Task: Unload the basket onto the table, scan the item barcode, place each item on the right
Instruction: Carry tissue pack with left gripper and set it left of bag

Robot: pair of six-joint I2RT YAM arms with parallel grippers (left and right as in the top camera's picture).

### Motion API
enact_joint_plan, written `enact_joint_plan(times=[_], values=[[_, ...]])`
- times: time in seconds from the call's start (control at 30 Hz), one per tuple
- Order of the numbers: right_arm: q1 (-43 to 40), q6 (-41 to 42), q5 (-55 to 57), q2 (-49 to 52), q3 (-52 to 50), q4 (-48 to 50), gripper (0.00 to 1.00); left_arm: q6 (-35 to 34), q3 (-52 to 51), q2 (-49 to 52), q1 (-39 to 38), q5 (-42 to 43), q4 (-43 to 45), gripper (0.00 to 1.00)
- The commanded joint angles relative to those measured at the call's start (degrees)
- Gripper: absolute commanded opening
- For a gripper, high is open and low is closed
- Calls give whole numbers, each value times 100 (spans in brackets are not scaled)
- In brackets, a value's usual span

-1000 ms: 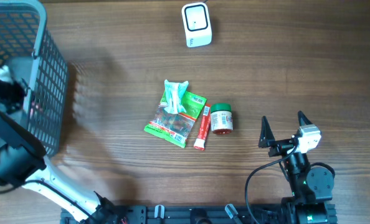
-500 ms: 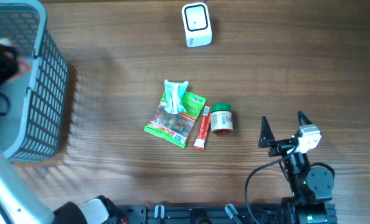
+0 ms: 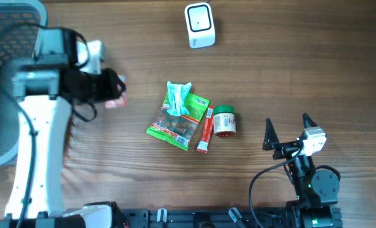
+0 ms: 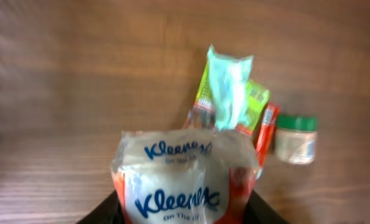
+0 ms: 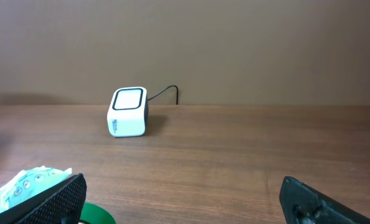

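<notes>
Showing blue Kleenex lettering, tissue pack [image 4: 184, 180]

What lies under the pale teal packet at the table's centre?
A green snack bag lies under the pale teal packet; the bag's top edge is covered.

The left gripper [image 4: 182, 218] holds a Kleenex pack [image 4: 182, 177]; beyond it lie a green packet [image 4: 257, 98], red tube [image 4: 266, 134] and green-lidded jar [image 4: 295, 140].

Left pincer [image 3: 112, 88]: I am swinging it out from the grey mesh basket [image 3: 4, 25] across the brown wooden table [image 3: 302, 57], toward the middle, carrying a red-and-white Kleenex tissue pack [image 4: 182, 180] in its jaws.
</notes>
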Motion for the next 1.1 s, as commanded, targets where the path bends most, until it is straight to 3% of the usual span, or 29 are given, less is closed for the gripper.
enact_joint_plan(times=[0.0, 0.27, 0.63, 0.7, 0.83, 1.07], values=[[-24, -55, 57, -11, -7, 20, 100, -79, -1198, 9, -225, -90, 710, 40], [-24, -52, 57, -11, -7, 20, 100, -391, -3335, 15, -756, -201, 2946, 43], [-24, -52, 57, -11, -7, 20, 99, -527, -4218, 140, -813, -503, 4474, 47], [-24, -52, 57, -11, -7, 20, 100, -525, -4242, 223, -813, -503, 4572, 49], [-24, -52, 57, -11, -7, 20, 100, -385, -4225, 376, -807, -503, 4809, 72], [-24, -55, 57, -11, -7, 20, 100, -393, -3279, -284, -813, -498, 4017, 72]])
